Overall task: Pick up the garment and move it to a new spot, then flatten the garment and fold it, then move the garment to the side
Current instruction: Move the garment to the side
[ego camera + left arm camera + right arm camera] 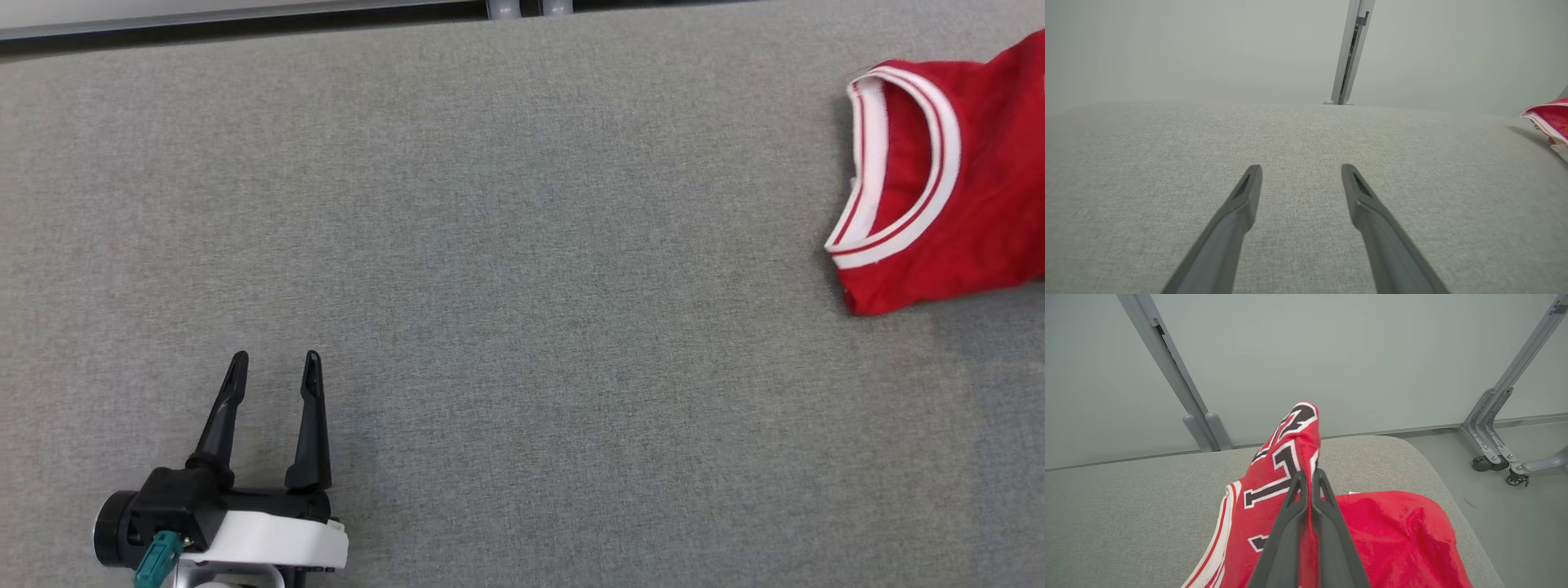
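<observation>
On the right side of the grey cloth-covered bench (490, 269), as the head view shows it, lies the red shirt (971, 237), bunched and running off the picture's edge. In the right wrist view it sits close to the bench's rounded corner. A pale wall (1331, 355) stands behind the bench. Part of the shirt is drawn up into a ridge crossed by black digits (1280, 469) outlined in white. The right pincer (1310, 474) is clamped on that ridge, its two dark fingers pressed together with red cloth pinched between them and rising past their tips. The left pincer (276, 359) is at the lower left of the head view, well apart from the shirt, with its fingers spread and pointing across the grey cloth. Whether it touches the bench cannot be told. A grey metal post (1171, 375) rises behind the bench, and a frame foot on small wheels (1494, 457) stands on the floor (1515, 531) beyond the corner. The shirt's white neckband (947, 139), edged with a thin red stripe, opens toward the left.
</observation>
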You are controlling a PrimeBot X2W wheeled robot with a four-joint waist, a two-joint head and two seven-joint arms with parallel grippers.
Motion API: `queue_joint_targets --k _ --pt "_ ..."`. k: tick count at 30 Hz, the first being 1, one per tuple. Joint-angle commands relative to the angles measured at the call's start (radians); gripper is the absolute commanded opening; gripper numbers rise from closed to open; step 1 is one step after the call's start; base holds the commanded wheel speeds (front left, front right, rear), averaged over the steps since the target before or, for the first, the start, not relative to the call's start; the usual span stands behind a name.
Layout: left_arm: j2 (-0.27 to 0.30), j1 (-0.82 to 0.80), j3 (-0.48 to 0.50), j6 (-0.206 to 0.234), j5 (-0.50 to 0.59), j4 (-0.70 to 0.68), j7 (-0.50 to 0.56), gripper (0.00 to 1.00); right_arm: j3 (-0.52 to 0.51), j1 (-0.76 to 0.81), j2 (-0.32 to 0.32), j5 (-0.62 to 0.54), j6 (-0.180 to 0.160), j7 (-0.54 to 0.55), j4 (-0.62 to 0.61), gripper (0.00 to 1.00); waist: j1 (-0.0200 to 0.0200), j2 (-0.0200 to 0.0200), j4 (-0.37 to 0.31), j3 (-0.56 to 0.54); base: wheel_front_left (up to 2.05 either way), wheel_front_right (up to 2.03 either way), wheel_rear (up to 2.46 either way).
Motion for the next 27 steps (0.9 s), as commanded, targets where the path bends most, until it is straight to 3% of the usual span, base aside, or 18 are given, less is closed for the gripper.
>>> queue_joint_targets --k 1,3,4,5,6,10,15,20,27 --pt "0.004 -0.015 0.007 -0.009 0.009 -0.001 0.001 1.00 -0.021 -0.013 -0.015 -0.020 0.000 0.007 0.004 0.00 0.0000 0.0000 -0.015 0.017 0.00 0.00 0.00" --pt "0.004 -0.017 0.011 -0.018 0.020 0.003 0.001 1.00 -0.051 -0.015 -0.015 -0.044 0.000 0.014 0.032 0.00 0.0000 0.0000 -0.019 0.019 0.00 0.00 0.00" --pt "0.004 -0.017 0.015 -0.021 0.023 0.004 0.001 1.00 -0.072 -0.018 -0.014 -0.065 0.000 0.013 0.050 0.18 0.0000 0.0000 -0.020 0.020 0.00 0.00 0.00" --pt "0.004 -0.017 0.017 -0.025 0.026 0.006 0.001 1.00 -0.090 -0.023 -0.018 -0.102 0.000 0.003 0.073 0.49 0.0000 0.0000 -0.020 0.021 0.00 0.00 0.00" --pt "0.004 -0.018 0.018 -0.026 0.027 0.008 0.001 1.00 -0.106 -0.027 -0.022 -0.143 0.000 -0.011 0.093 1.00 0.0000 0.0000 -0.020 0.022 0.00 0.00 0.00" --pt "0.004 -0.025 0.017 -0.019 0.026 0.010 0.001 1.00 -0.157 -0.051 0.015 -0.267 0.000 -0.128 0.134 1.00 0.0000 0.0000 -0.014 0.022 0.00 0.00 0.00" --pt "0.004 -0.010 0.014 -0.005 0.010 0.010 0.001 1.00 -0.139 -0.017 0.063 -0.360 0.000 -0.299 0.103 1.00 0.0000 0.0000 -0.011 -0.005 0.00 0.00 0.00" --pt "0.004 0.020 0.011 0.010 -0.012 0.014 0.001 1.00 -0.088 0.070 0.105 -0.373 0.000 -0.411 0.042 1.00 0.0000 0.0000 -0.003 -0.066 0.00 0.00 0.00" --pt "0.004 0.097 0.007 0.056 -0.062 0.025 0.001 1.00 -0.013 0.341 0.192 -0.387 0.000 -0.556 -0.086 1.00 0.0000 0.0000 0.047 -0.226 0.00 0.00 0.00"
